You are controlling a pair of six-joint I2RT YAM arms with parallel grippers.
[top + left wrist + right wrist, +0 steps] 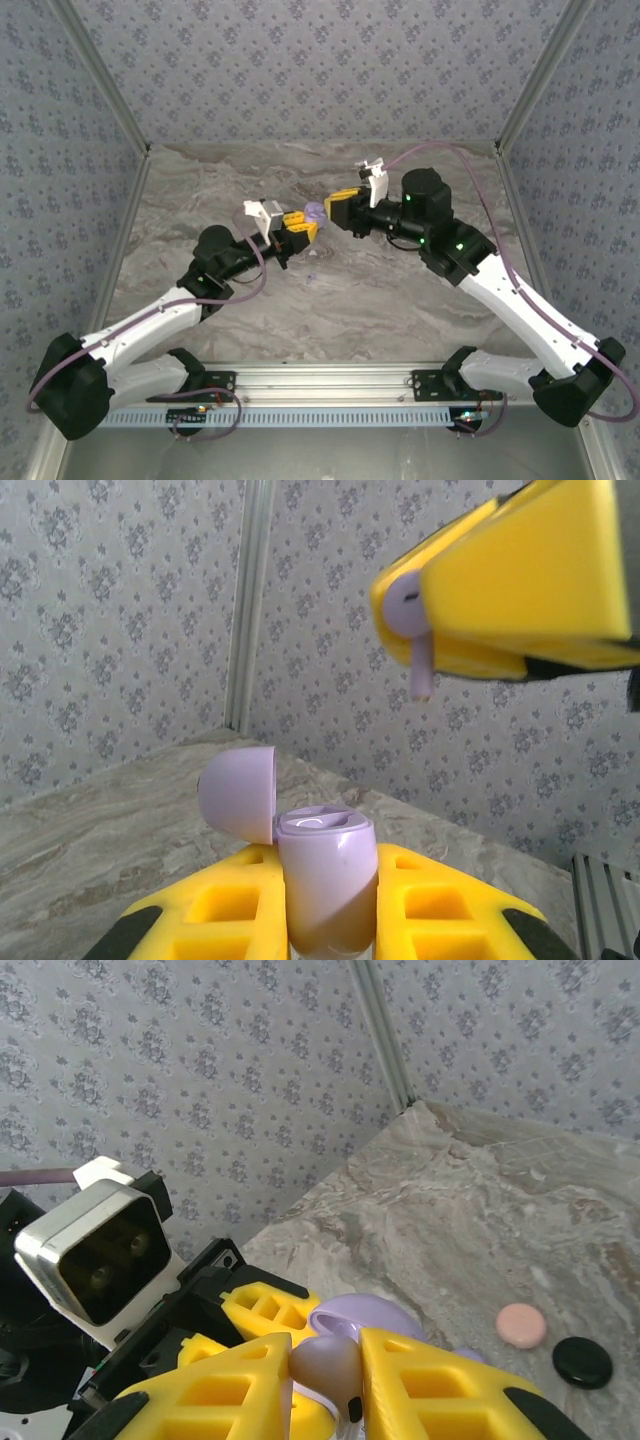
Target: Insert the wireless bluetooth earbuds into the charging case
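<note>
Grey marbled stone covers the desk (400,310), and blue-grey flowered wallpaper lines the walls (320,60) on three sides. A bare metal post (245,600) runs up the far left corner where two walls meet, and a ribbed metal rail (320,385) lies along the near edge, carrying both arm bases.

Over the middle of the desk, toward the far edge, the two arms meet tip to tip. The left fingers (297,228), yellow, are closed on a pale lavender charging case (325,880). It stands upright between them with its rounded lid (238,792) hinged open to the left and its top cavity showing.

The right fingers (530,570), also yellow, are clamped on a lavender earbud (410,620). In the left wrist view its stem hangs downward, above the open case and a little to its right, apart from it. From the right wrist view the earbud (325,1370) sits pinched between the two yellow pads, with the lid just beyond.

Two small flat discs lie on the stone to the right in the right wrist view: a pink disc (522,1324) and a black disc (583,1361), near each other but not touching.
</note>
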